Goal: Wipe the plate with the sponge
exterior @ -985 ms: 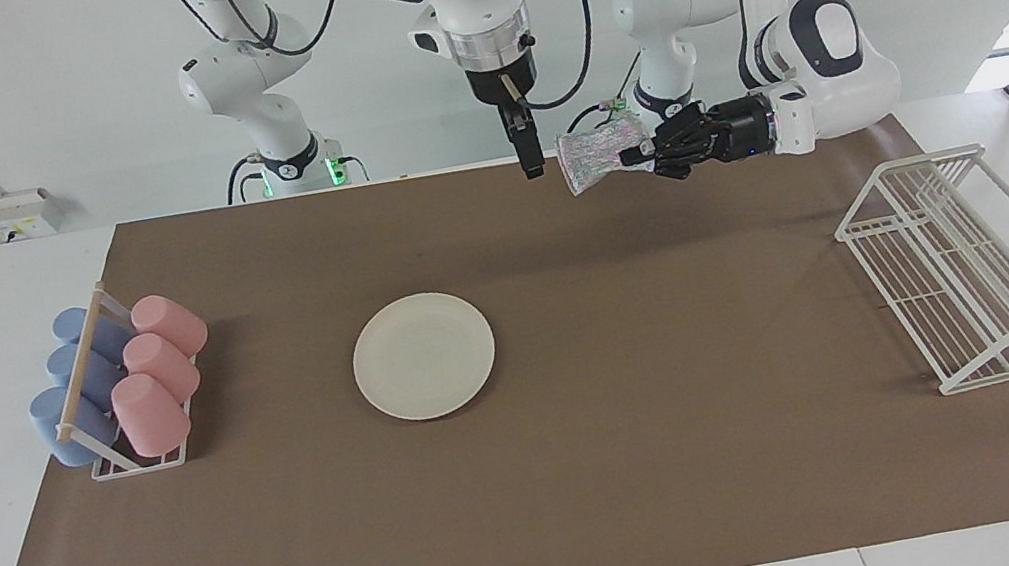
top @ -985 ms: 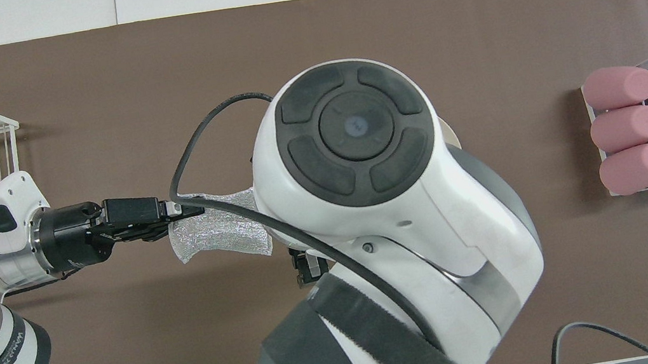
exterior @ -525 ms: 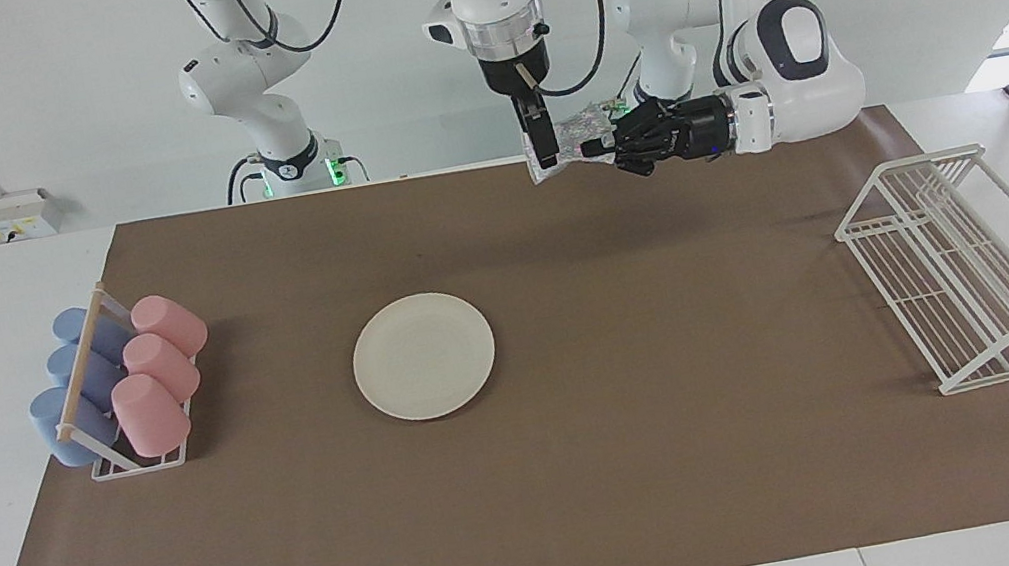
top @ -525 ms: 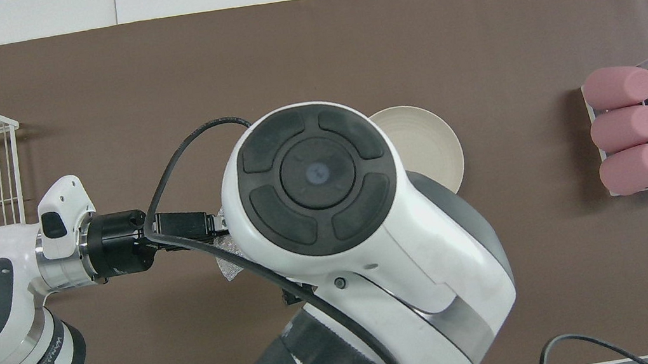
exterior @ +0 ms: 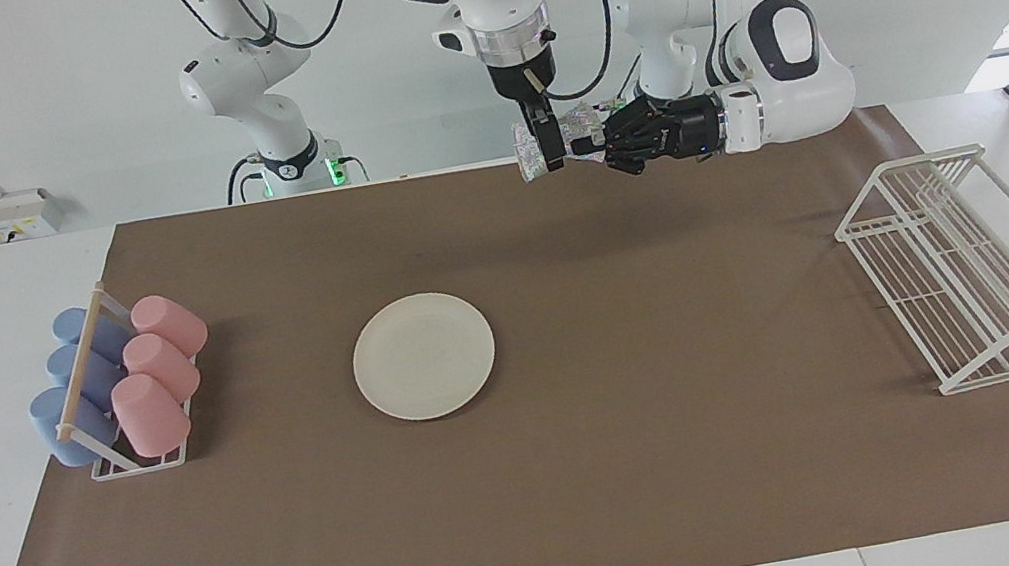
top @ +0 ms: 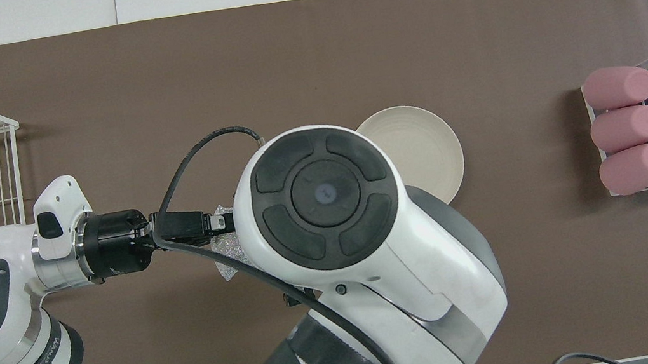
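Observation:
The cream-white plate (exterior: 424, 356) lies flat on the brown mat, mid-table; it also shows in the overhead view (top: 428, 147), partly covered by the right arm. My left gripper (exterior: 596, 145) points sideways, up in the air over the middle of the mat, front to back, and is shut on the silvery sponge (exterior: 529, 160). My right gripper (exterior: 550, 149) hangs straight down at the sponge, one finger in front of it. In the overhead view the sponge (top: 226, 256) peeks out between the left gripper (top: 221, 221) and the right arm's body, which hides the right gripper.
A rack of pink and blue cups (exterior: 116, 385) stands at the right arm's end of the mat. A white wire rack (exterior: 968, 270) stands at the left arm's end. The brown mat (exterior: 598, 491) covers most of the table.
My left gripper has carried the sponge toward the right gripper. The right gripper has shifted toward it, so its fingers now overlap the sponge. The plate has not moved.

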